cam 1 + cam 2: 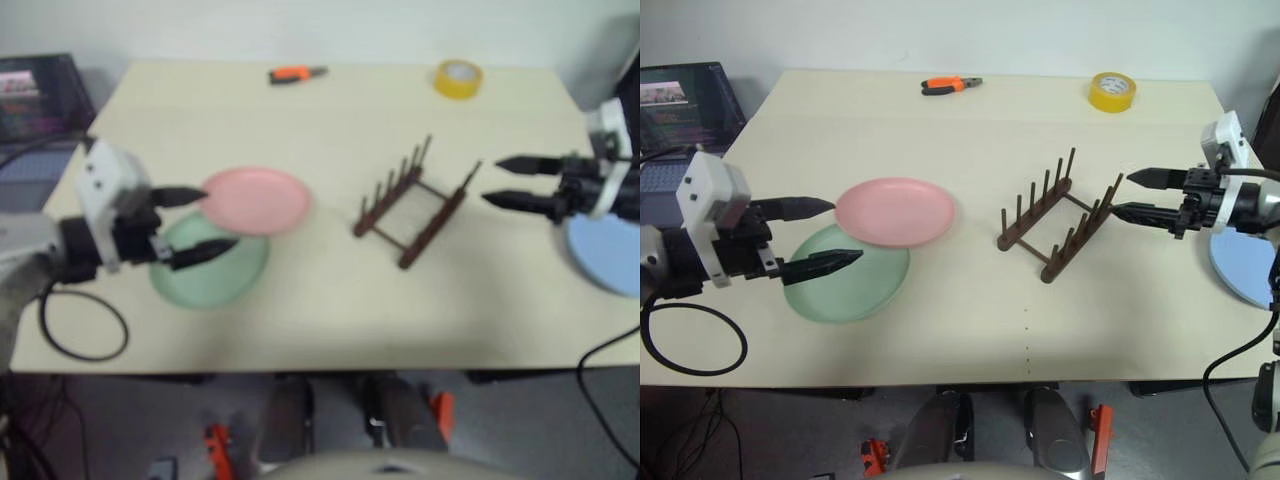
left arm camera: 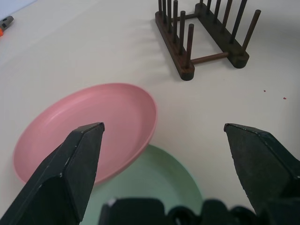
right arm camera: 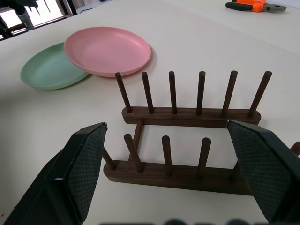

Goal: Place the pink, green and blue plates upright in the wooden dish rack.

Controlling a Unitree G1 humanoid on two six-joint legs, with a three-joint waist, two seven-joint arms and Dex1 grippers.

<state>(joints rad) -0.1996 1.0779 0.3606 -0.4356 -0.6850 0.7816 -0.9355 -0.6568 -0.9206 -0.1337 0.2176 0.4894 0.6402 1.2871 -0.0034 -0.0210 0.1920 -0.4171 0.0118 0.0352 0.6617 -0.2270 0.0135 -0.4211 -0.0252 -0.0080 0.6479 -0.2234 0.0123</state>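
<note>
Both grippers spread empty: left gripper (image 1: 830,236) over the pink plate's (image 1: 896,212) edge, right gripper (image 1: 1132,194) beside the wooden dish rack (image 1: 1058,228)

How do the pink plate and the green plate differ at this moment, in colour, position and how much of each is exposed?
The pink plate is fully exposed; the green plate is partly covered, since the pink plate's edge overlaps its rim. The pink plate lies nearer the wooden dish rack; the green plate lies nearer the table's front edge, by the open left gripper. Both are round, shallow, lying flat and not yet racked.
</note>
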